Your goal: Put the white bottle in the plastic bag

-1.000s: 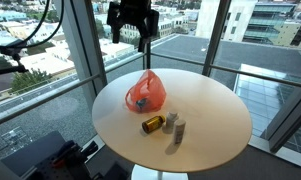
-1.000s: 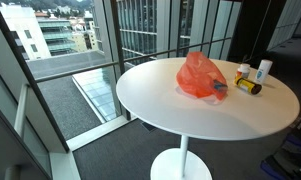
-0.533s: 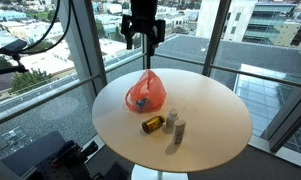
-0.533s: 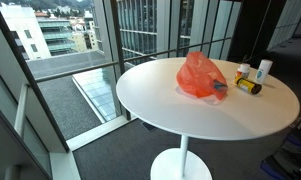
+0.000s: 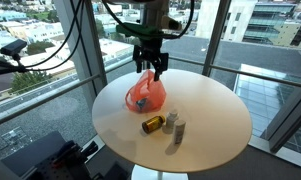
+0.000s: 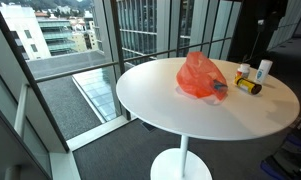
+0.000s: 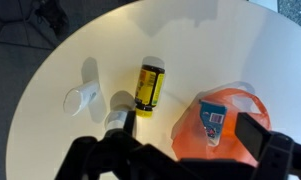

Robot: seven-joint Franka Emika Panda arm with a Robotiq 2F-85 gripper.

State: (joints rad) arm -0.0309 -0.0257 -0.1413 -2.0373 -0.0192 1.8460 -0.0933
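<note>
The white bottle stands near the table's front, between an amber bottle and a slim grey cylinder. It also shows in the other exterior view and in the wrist view, partly behind a finger. The orange plastic bag sits mid-table, bunched at the top, with a blue and white packet inside. The bag also shows in an exterior view and in the wrist view. My gripper hangs open and empty well above the table, and its fingers are clear of the bag.
The round white table stands on a pedestal beside floor-to-ceiling windows with dark frames. The amber bottle lies on its side. The grey cylinder stands furthest from the bag. Dark equipment sits below the table.
The gripper has come down from high above the table's back edge to a lower point still well above the table, shifting slightly right. The bottles and bag have not moved.
</note>
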